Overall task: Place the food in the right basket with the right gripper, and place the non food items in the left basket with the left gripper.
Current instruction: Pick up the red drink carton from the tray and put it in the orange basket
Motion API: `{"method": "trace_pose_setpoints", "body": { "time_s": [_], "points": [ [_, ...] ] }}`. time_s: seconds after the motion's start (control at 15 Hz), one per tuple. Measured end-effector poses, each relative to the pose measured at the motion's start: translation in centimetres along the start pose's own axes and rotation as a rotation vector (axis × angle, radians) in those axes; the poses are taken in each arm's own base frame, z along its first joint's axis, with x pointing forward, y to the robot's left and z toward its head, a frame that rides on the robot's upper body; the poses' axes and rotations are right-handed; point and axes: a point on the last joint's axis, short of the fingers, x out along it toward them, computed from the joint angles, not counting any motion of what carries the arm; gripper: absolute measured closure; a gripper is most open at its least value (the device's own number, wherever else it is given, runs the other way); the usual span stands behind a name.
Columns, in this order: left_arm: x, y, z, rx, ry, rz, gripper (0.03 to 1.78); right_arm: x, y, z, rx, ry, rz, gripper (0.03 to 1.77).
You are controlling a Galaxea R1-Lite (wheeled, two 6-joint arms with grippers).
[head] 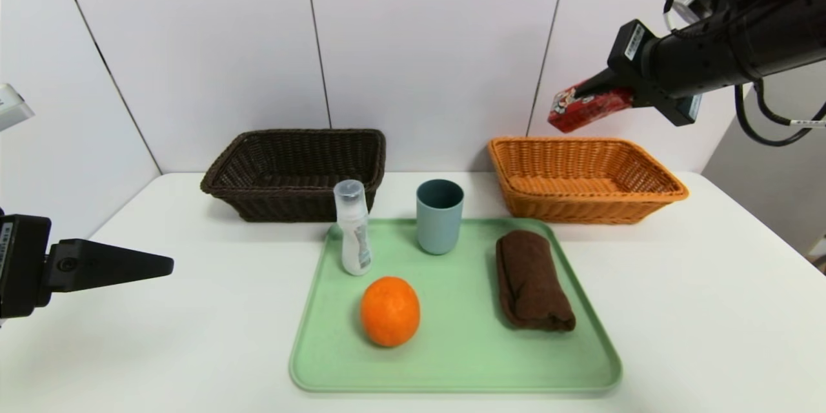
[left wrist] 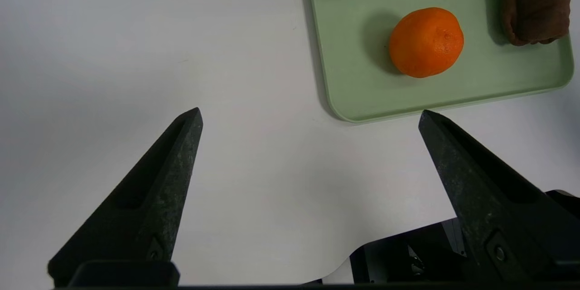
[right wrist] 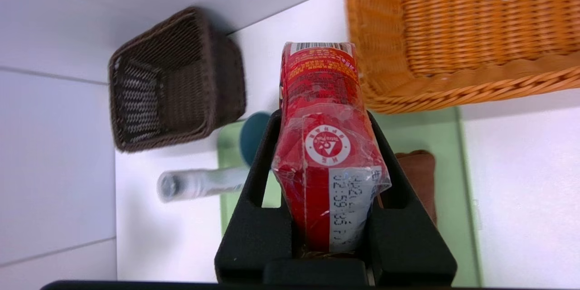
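"One red carton point(head: 590, 106) is up in the right gripper point(head: 610, 84), above the orange basket point(head: 658, 197). How are the fingers?"

"Clamped on the carton's sides. The left gripper point(left wrist: 312, 113) is over the bench point(left wrist: 253, 181), fingers wide apart, holding nothing."

"And the rest?"

"The orange fruit point(head: 390, 311), white bottle point(head: 355, 232), blue-green cup point(head: 439, 216) and brown cloth point(head: 532, 281) are on the green tray point(head: 452, 381). The dark basket point(head: 226, 190) is behind it, on the left."

"How would you set the carton down?"

"I'd centre it over the basket first, since its end sticks out well past the fingers and could catch the rim. Then lower until it nearly touches the weave, and part the fingers gently; the clear wrap might cling."

"Any writing?"

"A round white 'Tetra Pak' mark, a barcode at the far end, and a printed code with '02:59:35'. There's Chinese lettering too, too small for me to read."
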Motion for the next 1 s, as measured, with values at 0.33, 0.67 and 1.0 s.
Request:
{"method": "trace_pose_setpoints", "body": {
  "time_s": [0.33, 0.67, 1.0],
  "points": [
    [-0.1, 0.2, -0.9, -0.001, 0.009, 0.002, 0.12, 7.0, -3.3, 1.9, 0.065, -0.02, -0.036, 1.41],
    [-0.2, 0.3, -1.2, -0.001, 0.005, 0.001, 0.12, 12.1, -6.0, 1.9, 0.095, 0.014, -0.083, 1.41],
    [-0.1, 0.3, -1.2, -0.001, 0.009, -0.002, 0.12, 14.7, -7.9, 1.6, 0.106, 0.043, -0.132, 1.41]
  ]
}}
